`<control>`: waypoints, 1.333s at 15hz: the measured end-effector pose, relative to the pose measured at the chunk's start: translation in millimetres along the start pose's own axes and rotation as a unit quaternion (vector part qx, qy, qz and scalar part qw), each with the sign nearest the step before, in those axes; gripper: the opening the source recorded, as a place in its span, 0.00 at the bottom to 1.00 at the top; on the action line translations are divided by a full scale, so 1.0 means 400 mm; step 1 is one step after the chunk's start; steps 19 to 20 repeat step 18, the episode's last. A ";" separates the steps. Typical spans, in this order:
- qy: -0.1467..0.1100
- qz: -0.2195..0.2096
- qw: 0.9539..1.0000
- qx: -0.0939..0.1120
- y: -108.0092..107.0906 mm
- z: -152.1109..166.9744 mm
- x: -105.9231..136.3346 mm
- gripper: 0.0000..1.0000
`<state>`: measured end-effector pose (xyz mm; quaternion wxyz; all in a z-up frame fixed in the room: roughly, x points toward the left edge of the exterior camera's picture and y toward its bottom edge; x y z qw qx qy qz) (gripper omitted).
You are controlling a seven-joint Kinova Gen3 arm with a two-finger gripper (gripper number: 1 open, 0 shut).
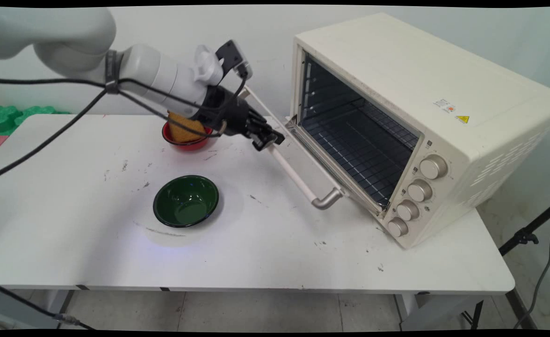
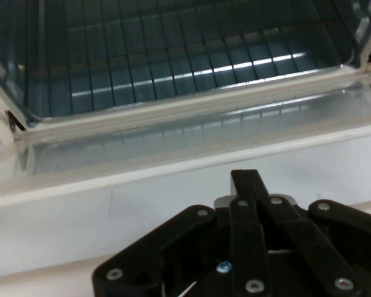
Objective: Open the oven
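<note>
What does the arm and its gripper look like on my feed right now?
The arm is glossy white with rounded tubular links. Black cables hang from a dark strap around it. A small black camera mount sits above the wrist. The gripper is matte black, with a riveted linkage.

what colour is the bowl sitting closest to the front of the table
Dark green: the bowl shows best in the main view.

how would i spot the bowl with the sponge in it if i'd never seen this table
Start at the cream toaster oven with its door open. Left of the door, behind the arm's end effector, sits the red bowl holding a yellow sponge; the green bowl nearer the camera is empty.
</note>
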<state>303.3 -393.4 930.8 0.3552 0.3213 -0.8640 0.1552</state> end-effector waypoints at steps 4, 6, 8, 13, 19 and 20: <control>0.004 0.001 1.000 -0.002 -0.001 -0.001 -0.061 0.00; 0.004 0.001 1.000 -0.005 -0.001 -0.003 -0.093 0.00; 0.005 0.003 1.000 -0.006 -0.002 -0.008 -0.120 0.00; 0.003 0.005 1.000 -0.009 -0.001 -0.026 -0.183 0.00; 0.004 0.008 1.000 -0.012 -0.005 -0.043 -0.230 1.00; 0.004 0.008 1.000 -0.012 -0.005 -0.043 -0.230 1.00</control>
